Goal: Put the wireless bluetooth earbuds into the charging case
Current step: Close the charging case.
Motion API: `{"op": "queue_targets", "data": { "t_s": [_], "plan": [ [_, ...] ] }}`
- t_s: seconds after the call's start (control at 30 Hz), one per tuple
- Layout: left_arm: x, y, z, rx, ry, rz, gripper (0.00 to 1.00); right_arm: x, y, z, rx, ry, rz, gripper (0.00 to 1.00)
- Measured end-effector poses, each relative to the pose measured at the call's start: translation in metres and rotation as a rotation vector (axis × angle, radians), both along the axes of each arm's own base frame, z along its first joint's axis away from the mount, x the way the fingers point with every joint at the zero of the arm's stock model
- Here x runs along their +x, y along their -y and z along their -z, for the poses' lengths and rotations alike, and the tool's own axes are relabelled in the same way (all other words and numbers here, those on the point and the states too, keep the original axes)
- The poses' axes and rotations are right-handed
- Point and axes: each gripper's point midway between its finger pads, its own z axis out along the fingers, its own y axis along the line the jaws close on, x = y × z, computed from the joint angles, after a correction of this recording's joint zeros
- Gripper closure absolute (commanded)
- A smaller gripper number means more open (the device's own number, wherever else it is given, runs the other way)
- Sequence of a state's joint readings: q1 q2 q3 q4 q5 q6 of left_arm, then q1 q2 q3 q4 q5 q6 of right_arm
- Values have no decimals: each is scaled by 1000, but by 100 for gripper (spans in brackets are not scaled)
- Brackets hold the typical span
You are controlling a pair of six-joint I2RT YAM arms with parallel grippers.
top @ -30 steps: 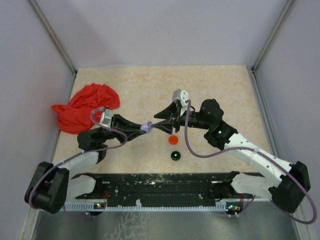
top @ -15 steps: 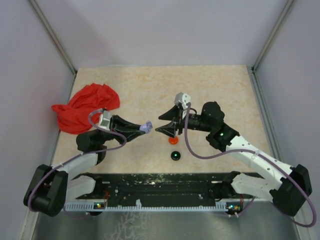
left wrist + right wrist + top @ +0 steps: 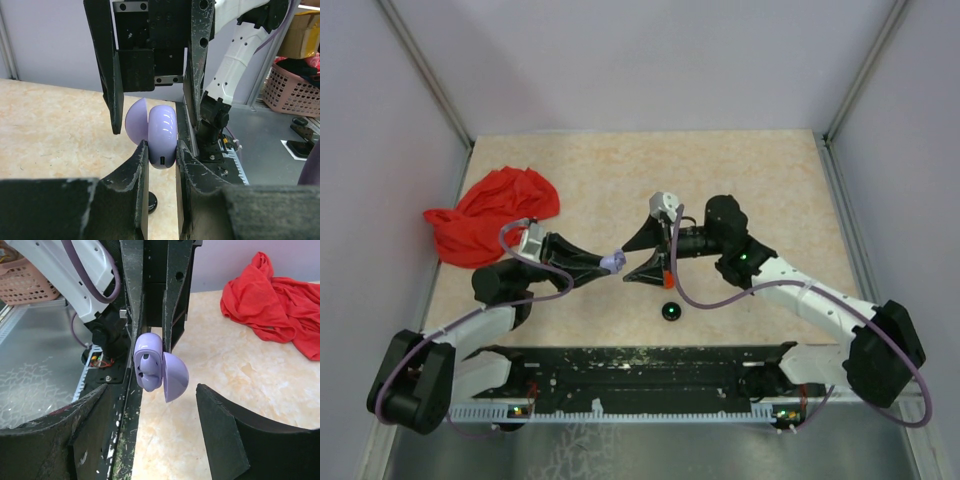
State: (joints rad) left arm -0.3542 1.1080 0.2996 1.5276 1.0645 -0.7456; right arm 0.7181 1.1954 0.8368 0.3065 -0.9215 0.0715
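A lavender charging case [image 3: 162,132] hangs above the table with its lid swung open, and my left gripper [image 3: 161,150] is shut on its body. The right wrist view shows the case [image 3: 149,362] with earbuds seated in it facing the camera and the domed lid to their right. My right gripper [image 3: 151,389] is open, one jaw on each side of the case, not touching it. From above, the two grippers meet at the case [image 3: 613,261]. A red-orange disc [image 3: 667,270] lies half hidden under the right gripper [image 3: 626,265]. A black disc [image 3: 670,311] lies nearer the bases.
A crumpled red cloth [image 3: 490,215] lies at the far left of the table, the same red cloth [image 3: 275,305] showing behind the case. The black base rail [image 3: 640,365] runs along the near edge. A pink basket [image 3: 295,90] stands off the table.
My right gripper drew back to the right, opened wider, then came left again so its jaws now straddle the case. The left gripper kept its hold, barely moving.
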Motion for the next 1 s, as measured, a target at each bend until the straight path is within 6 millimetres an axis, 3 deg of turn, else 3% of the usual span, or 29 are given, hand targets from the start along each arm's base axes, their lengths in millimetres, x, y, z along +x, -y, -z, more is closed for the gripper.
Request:
{"op": "queue_targets", "data": {
  "t_s": [0.37,1.0],
  "plan": [
    [-1,1,0,1,8,4,100,-9,-7,-1,7,-19,-81,40],
    [3,-3,-16,-47,117,-69,100,-20,7,-18,11,-3,-49,43]
  ]
}}
